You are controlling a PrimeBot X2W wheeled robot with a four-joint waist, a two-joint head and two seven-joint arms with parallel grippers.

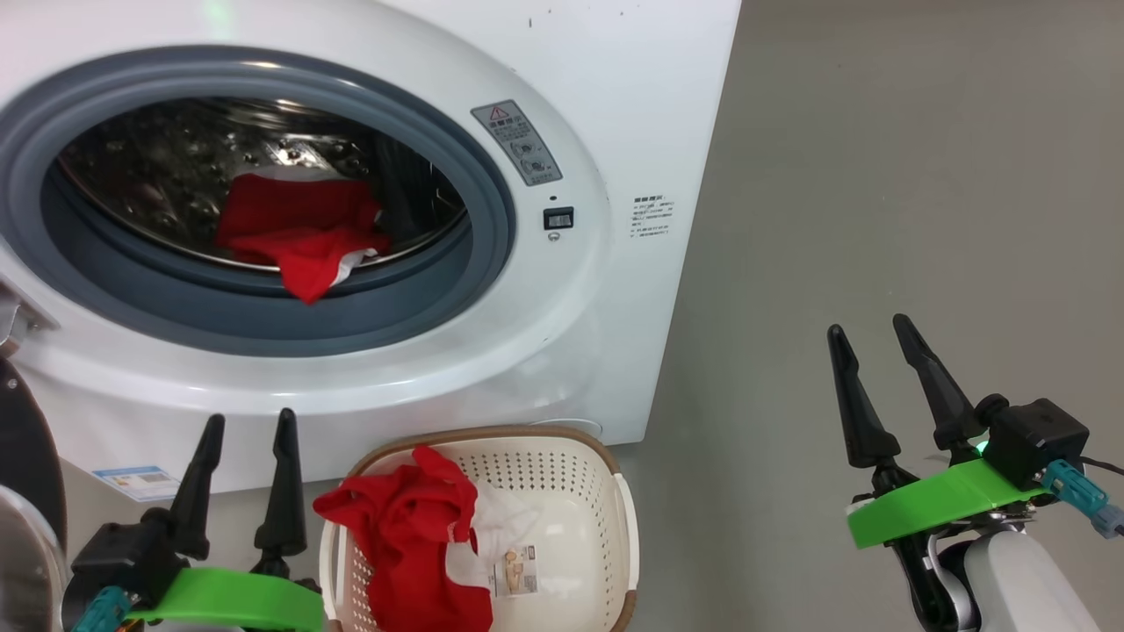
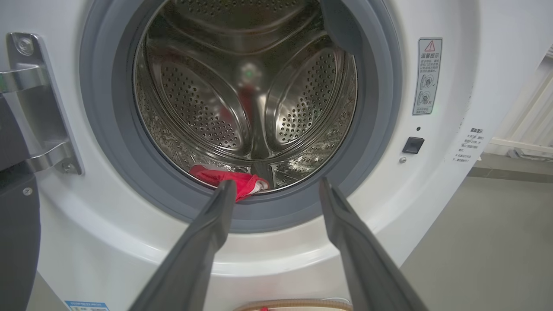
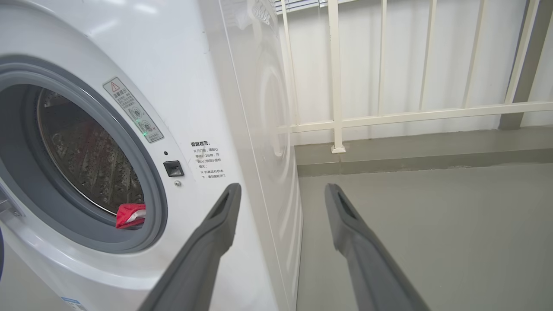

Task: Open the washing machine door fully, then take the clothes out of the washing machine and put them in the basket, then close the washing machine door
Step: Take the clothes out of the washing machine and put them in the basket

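Observation:
The white washing machine stands with its door swung open at the far left, only a dark edge of it showing. A red garment lies at the drum's front lip, draping over the grey gasket. Below the machine sits the cream basket with another red and white garment in it. My left gripper is open and empty, just left of the basket, fingers pointing at the drum opening. Well right of the machine, over the floor, my right gripper is open and empty too.
Grey floor stretches right of the machine. A white railing runs along the wall behind. The door's metal hinge sits on the machine's left front. A latch slot is right of the opening.

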